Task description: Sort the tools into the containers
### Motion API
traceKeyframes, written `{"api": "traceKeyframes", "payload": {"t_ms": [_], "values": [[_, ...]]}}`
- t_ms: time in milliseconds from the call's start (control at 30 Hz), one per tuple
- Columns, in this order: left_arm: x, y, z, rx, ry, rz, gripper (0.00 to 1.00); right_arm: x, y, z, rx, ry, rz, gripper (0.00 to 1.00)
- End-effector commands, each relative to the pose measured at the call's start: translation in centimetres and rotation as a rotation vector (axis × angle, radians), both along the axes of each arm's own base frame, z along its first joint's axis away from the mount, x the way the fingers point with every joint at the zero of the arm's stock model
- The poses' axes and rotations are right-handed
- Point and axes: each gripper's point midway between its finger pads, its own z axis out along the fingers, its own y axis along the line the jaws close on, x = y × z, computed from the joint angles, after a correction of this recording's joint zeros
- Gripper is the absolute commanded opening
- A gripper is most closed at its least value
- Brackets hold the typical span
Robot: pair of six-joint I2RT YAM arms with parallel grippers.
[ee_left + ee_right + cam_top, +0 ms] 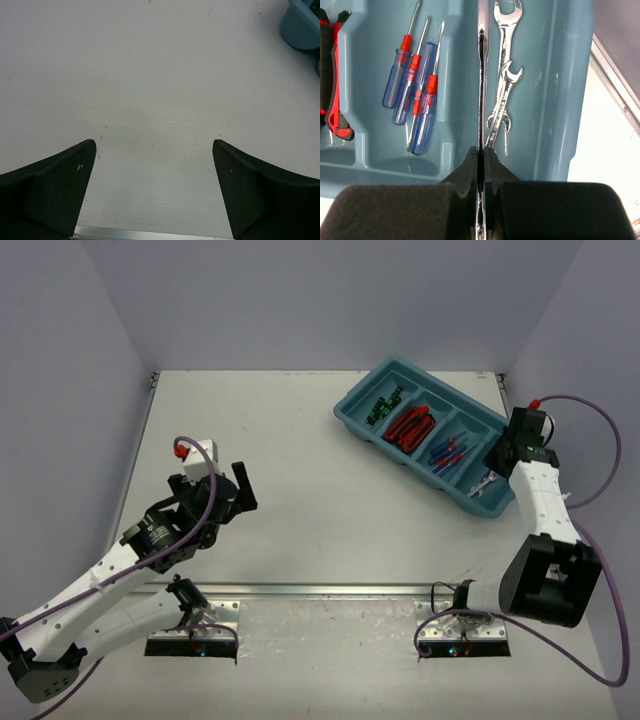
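The teal-blue tray point(352, 422) sits at the far right and holds black-and-green screwdrivers point(383, 405), red-and-black knives point(409, 426), blue-and-red screwdrivers point(447, 453) and silver wrenches point(480, 483), each kind in its own compartment. My right gripper point(481, 152) is shut on a silver wrench point(482, 60), held edge-on above the tray's end compartment, where two other wrenches point(503, 85) lie. The blue-and-red screwdrivers point(412, 95) lie in the compartment to its left. My left gripper point(154, 146) is open and empty over bare table, far left of the tray point(302, 25).
Metal mounting plates point(320, 592) run along the near edge by the arm bases. White walls stand on the left, back and right. The tray's right end lies near the right wall, and a purple cable point(590, 440) loops beside my right arm.
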Motion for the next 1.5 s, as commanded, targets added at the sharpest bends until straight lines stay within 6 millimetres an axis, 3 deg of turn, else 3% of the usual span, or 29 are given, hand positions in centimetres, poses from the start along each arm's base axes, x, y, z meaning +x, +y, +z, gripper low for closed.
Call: {"api": "traceKeyframes", "payload": {"t_ms": [0,333,600,667,733,800,900,967,1033,1167,1200,1267,1333,1400,1467], "values": [[0.4,-0.1,0.9,-0.014,-0.042,0.011,1.0,1.1,-0.6,0.9,-0.029,-0.035,-0.008,0.0],[0.6,-0.3,0.6,-0.003,-0.032,0.004,1.0,1.5,-0.9,0.4,-0.031,-0.024,-0.012,0.0],[0.7,-0.5,0.2,0.006,-0.021,-0.009,1.0,1.6,-1.3,-1.7,-0.025,0.028,-0.04,0.01],[0.7,-0.6,0.2,0.006,-0.019,-0.011,1.0,1.8,-1.5,-2.0,-0.028,0.033,-0.045,0.12],[0.7,-0.6,0.2,0.007,-0.019,-0.014,1.0,2.2,-2.0,-2.4,-0.035,0.047,-0.062,0.29],[0.7,-0.7,0.2,0.005,-0.019,-0.019,1.0,2.7,-2.3,-2.5,-0.027,0.047,-0.068,0.31],[0.7,-1.1,0.0,0.008,-0.01,-0.038,1.0,3.1,-2.5,-2.5,-0.005,0.09,-0.08,0.58],[0.8,-1.1,-0.1,0.013,-0.006,-0.035,1.0,3.1,-2.1,-1.8,0.002,0.073,-0.074,0.65],[0.8,-0.6,0.1,0.013,-0.01,-0.002,1.0,2.8,-1.0,-1.2,0.03,0.039,-0.048,0.67],[1.0,1.8,0.8,0.007,-0.028,0.121,1.0,2.7,4.6,4.7,-0.004,-0.135,0.161,0.99],[1.0,2.9,1.1,-0.005,-0.041,0.164,1.0,2.1,7.7,6.5,-0.045,-0.179,0.281,0.99],[1.1,4.3,1.8,-0.026,-0.063,0.219,1.0,0.6,10.7,8.6,-0.075,-0.225,0.395,0.99],[1.1,5.2,2.2,-0.055,-0.089,0.25,1.0,-1.3,12.3,9.8,-0.067,-0.257,0.456,0.99],[1.0,6.1,3.3,-0.079,-0.147,0.256,1.0,-4.6,14.2,11.7,-0.032,-0.338,0.561,0.99],[0.6,6.4,3.6,-0.087,-0.169,0.259,1.0,-6.5,14.2,12.8,-0.039,-0.383,0.585,0.99]]}}
